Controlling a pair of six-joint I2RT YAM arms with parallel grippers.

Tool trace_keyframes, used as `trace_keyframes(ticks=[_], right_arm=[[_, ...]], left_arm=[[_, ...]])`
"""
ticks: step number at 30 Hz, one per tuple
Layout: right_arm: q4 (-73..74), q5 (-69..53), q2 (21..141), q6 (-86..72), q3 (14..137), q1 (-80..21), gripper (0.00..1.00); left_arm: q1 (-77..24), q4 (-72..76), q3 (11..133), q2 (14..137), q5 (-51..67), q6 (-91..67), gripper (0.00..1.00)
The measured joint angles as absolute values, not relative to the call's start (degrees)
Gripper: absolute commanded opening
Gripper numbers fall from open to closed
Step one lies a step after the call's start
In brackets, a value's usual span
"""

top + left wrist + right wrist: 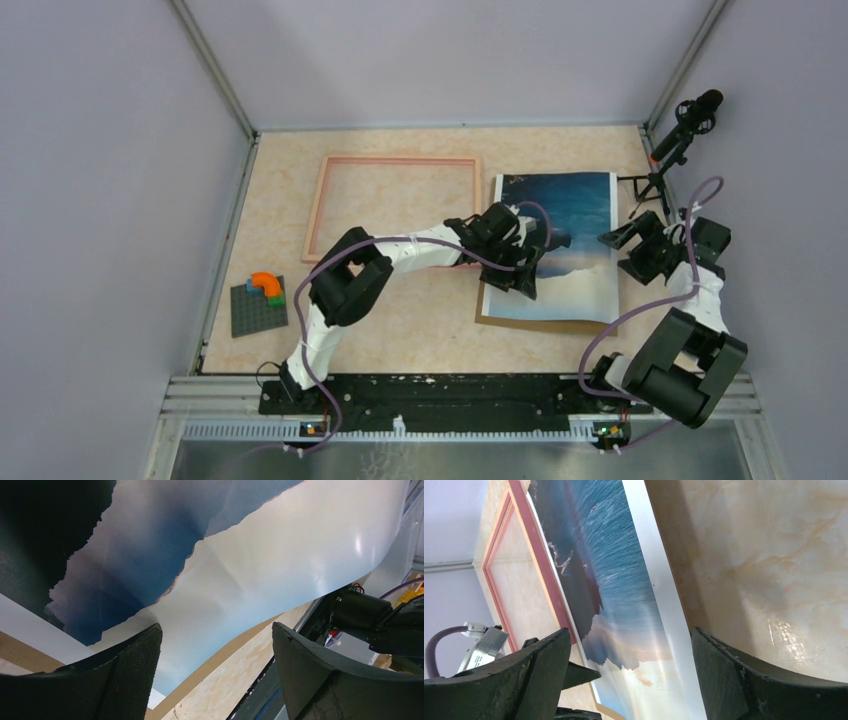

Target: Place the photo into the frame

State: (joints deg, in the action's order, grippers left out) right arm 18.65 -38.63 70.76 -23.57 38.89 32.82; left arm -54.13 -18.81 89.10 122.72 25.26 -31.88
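Left pincer [527, 274] and right pincer [622, 250] both stand apart, gripping nothing, at the photo [575, 215]. Photo lies face up at 3 o'clock of the frame [395, 160], outside it. Judged: lifting and insertion remain.

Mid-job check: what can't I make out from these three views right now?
- Top view: the left hand covers the photo's left edge; contact there unclear.
- Top view: the backing board lies mostly under the photo.
- Left wrist view: the frame is out of shot.
- Right wrist view: a finger of the right hand hides the frame's near corner.
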Motion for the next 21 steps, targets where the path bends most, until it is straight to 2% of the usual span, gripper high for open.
trace_keyframes(ticks=[13, 21], right_arm=[[30.6, -37.1, 68.0, -19.9, 43.5, 32.8, 0.89], [37.8, -42.3, 66.4, -20.1, 46.0, 31.9, 0.89]], left_arm=[[-54.1, -20.2, 89.5, 122.5, 25.5, -31.9, 0.87], [-54.2, -19.7, 89.6, 123.4, 25.1, -31.8, 0.87]])
